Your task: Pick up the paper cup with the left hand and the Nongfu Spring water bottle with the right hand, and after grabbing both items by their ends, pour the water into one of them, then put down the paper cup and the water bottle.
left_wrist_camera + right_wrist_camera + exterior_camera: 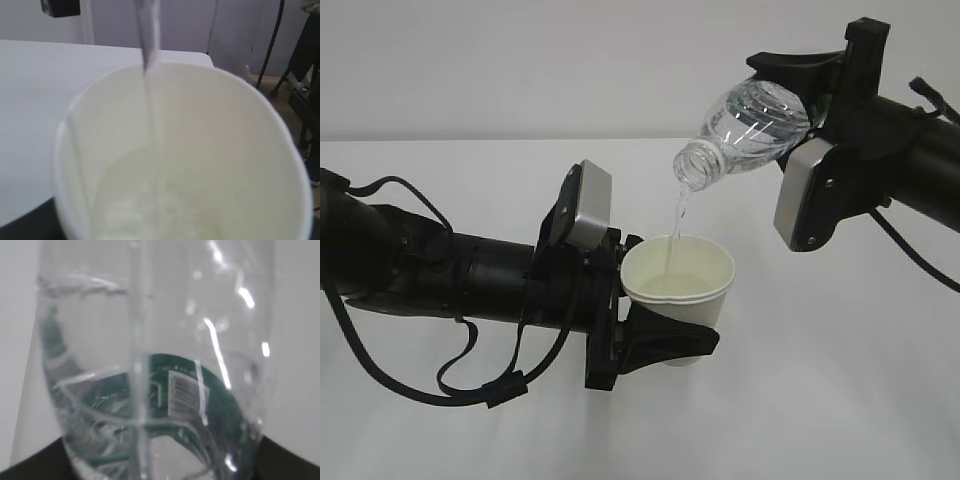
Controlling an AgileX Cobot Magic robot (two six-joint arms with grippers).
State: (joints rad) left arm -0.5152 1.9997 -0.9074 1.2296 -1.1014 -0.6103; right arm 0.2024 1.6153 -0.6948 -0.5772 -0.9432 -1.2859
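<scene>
The white paper cup (680, 275) is held upright above the table, and my left gripper (670, 300) is shut on its sides, one black finger (670, 343) in front of it. My right gripper (810, 100) is shut on the base end of the Nongfu Spring water bottle (755, 120), which is tilted neck-down to the left over the cup. A thin stream of water (677, 215) falls from the bottle mouth into the cup, where water (675, 287) pools. The left wrist view looks into the cup (215, 150) with the stream (150, 45) entering. The right wrist view is filled by the bottle (150, 330) and its green label (220, 400).
A white table (840, 400) lies under both arms, with a pale wall behind it. In the left wrist view a black box (60, 7) sits at the top left, and dark stands and cables (305, 55) are beyond the table's right edge.
</scene>
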